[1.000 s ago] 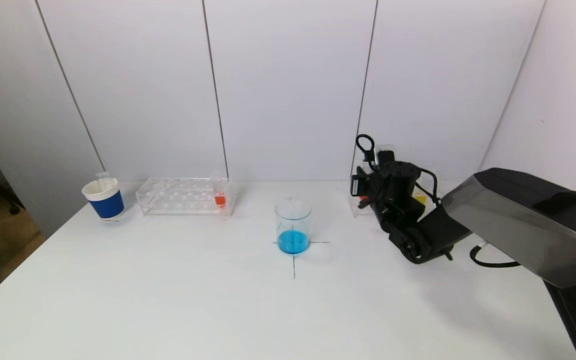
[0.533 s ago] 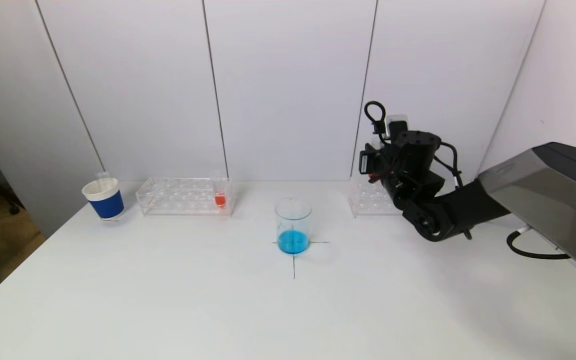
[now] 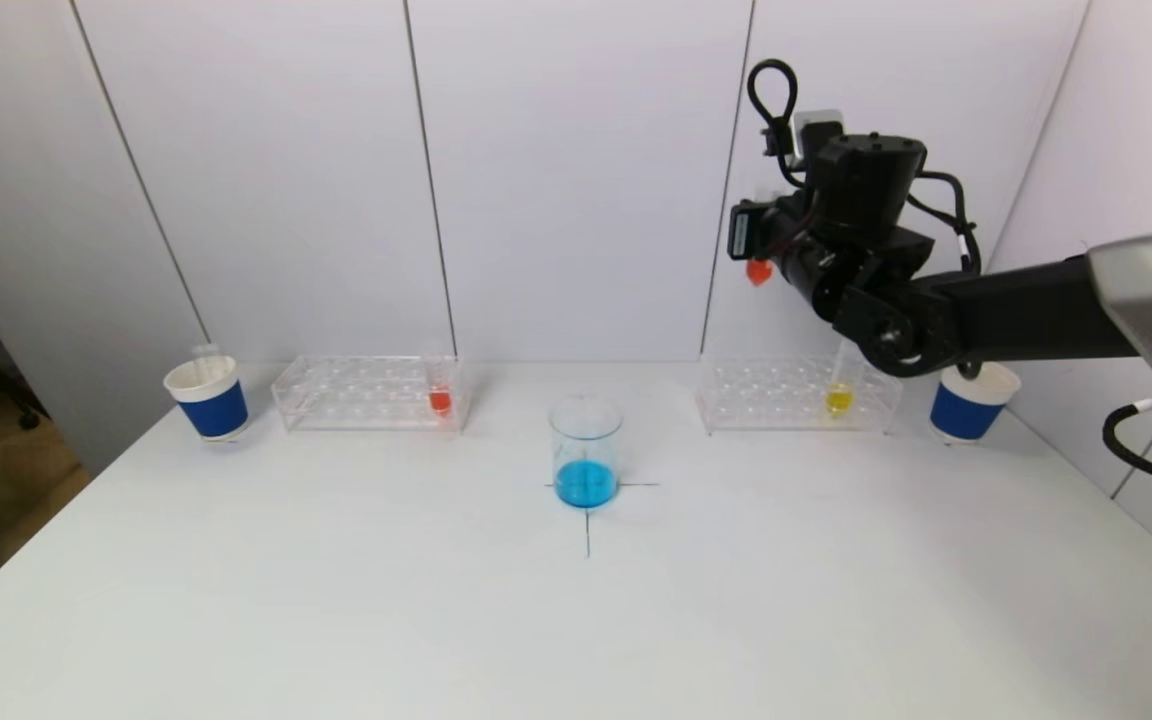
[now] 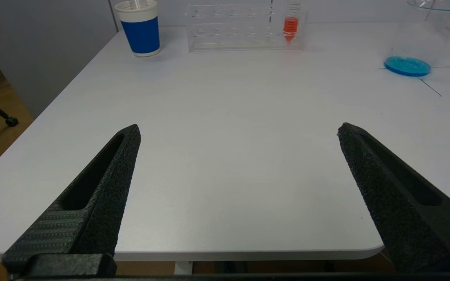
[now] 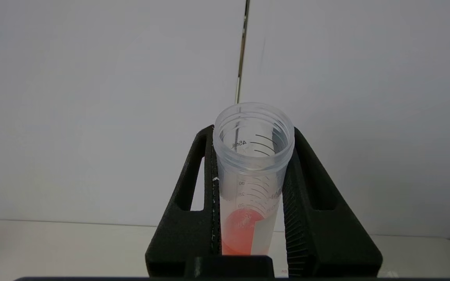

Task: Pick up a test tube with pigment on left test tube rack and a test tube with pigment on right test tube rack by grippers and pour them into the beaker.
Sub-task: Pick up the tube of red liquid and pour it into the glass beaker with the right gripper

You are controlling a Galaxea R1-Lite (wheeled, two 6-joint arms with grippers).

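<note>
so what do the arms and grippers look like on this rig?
Right gripper: matte black, two tapered fingers with slotted cut-outs and ribbed, grainy inner pads. Black wrist housing, looped black cables, a small white-labelled module on the side, silver-grey forearm shell. Left gripper: the same black textured, slotted fingers.

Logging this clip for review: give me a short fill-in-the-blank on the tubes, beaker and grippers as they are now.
1. The right gripper is shut on a tube holding ____ pigment.
2. The liquid in the beaker is ____.
3. The tube left in the right rack holds ____ pigment.
4. The left gripper, held well above the table top, is ____.

Missing words: red; blue; yellow; open
</note>
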